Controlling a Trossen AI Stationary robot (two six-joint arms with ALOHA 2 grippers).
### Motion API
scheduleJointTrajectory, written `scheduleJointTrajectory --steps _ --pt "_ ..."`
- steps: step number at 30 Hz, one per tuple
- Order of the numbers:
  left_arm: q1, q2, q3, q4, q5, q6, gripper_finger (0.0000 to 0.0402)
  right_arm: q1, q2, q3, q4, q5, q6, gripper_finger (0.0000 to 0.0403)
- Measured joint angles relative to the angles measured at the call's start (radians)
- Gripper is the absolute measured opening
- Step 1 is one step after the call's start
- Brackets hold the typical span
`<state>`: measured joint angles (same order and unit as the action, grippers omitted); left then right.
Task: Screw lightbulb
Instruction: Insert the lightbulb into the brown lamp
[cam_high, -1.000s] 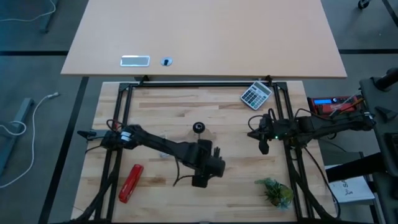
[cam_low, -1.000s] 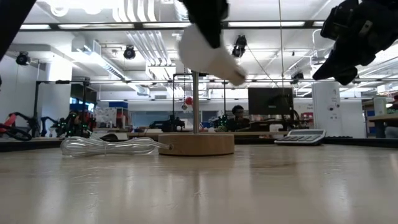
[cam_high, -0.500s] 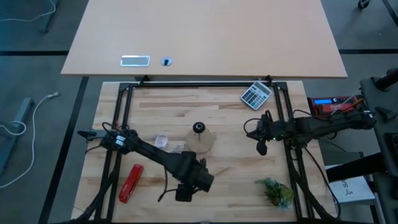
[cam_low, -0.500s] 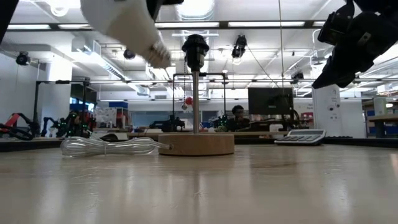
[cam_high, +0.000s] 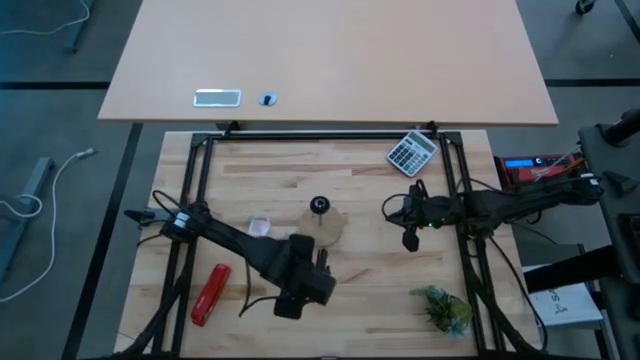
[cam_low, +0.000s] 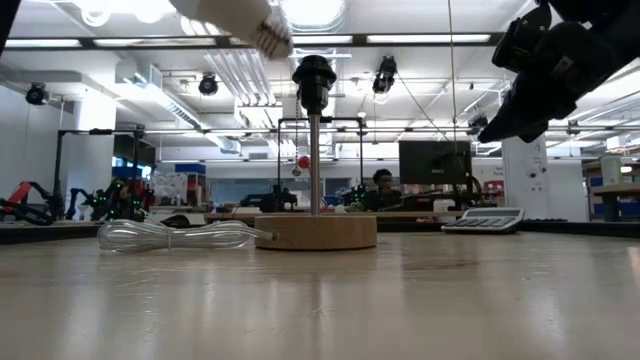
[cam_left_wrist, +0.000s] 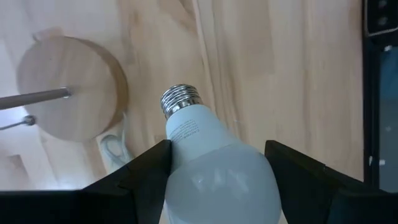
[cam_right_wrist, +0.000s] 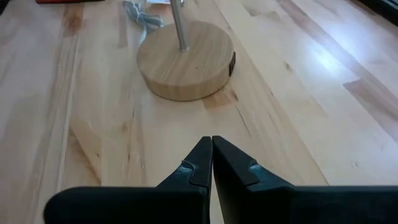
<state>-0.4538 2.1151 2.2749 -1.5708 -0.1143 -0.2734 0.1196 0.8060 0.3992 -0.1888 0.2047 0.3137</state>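
— Where is the lightbulb?

— In the air, clamped between the left gripper's fingers, over the desk and near the lamp stand's wooden base. Its silvery screw end points away from the wrist.

— How does it look?

— White, rounded and whole, with small print near the neck.

— Is it screwed in?

— No. The black socket on the thin post is bare. In the low view the bulb's threaded tip shows just beside it, seemingly a little higher. Lining up and turning are left.

— And the right gripper?

— It hangs over the desk's right side, fingers closed on nothing.
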Motion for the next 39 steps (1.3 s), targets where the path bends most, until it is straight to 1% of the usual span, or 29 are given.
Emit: scheduleJointTrajectory --steps 2,5,9,13,17,19,23,26,30,35,39 --pt "-0.001 -0.028 0.000 -0.001 -0.012 -0.007 0.0238 0.000 0.018 0.000 -0.007 -0.002 0.011 0.0008" --pt "-0.002 -0.071 0.000 0.001 -0.090 -0.026 0.0238 0.000 0.043 0.000 -0.004 -0.002 0.031 0.0008" --pt "-0.001 -0.129 0.000 0.004 -0.239 -0.041 0.0238 0.000 0.069 0.000 -0.005 -0.002 0.055 0.0008" --pt "-0.003 -0.162 -0.005 0.008 -0.408 -0.129 0.0238 0.000 0.074 0.000 -0.007 -0.003 0.068 0.0008" --pt "-0.018 -0.166 -0.006 0.011 -0.536 -0.162 0.0238 0.000 0.071 0.000 -0.007 -0.003 0.078 0.0008" --pt "-0.023 -0.157 -0.006 0.010 -0.579 -0.158 0.0238 0.000 0.070 0.000 -0.007 -0.003 0.080 0.0008" --pt "-0.027 -0.135 -0.017 0.009 -0.582 -0.169 0.0238 0.000 0.074 0.000 -0.011 -0.003 0.087 0.0008" --pt "-0.033 -0.127 -0.049 0.011 -0.588 -0.212 0.0238 0.000 0.073 0.000 -0.007 -0.003 0.087 0.0008" --pt "-0.042 -0.128 -0.164 0.034 -0.642 -0.332 0.0238 0.000 0.073 0.000 -0.008 -0.003 0.087 0.0008" --pt "-0.052 -0.132 -0.327 0.065 -0.648 -0.479 0.0238 0.000 0.072 0.000 -0.011 -0.003 0.086 0.0008" --pt "-0.060 -0.136 -0.437 0.066 -0.647 -0.535 0.0238 0.000 0.073 0.000 -0.015 -0.003 0.084 0.0008"
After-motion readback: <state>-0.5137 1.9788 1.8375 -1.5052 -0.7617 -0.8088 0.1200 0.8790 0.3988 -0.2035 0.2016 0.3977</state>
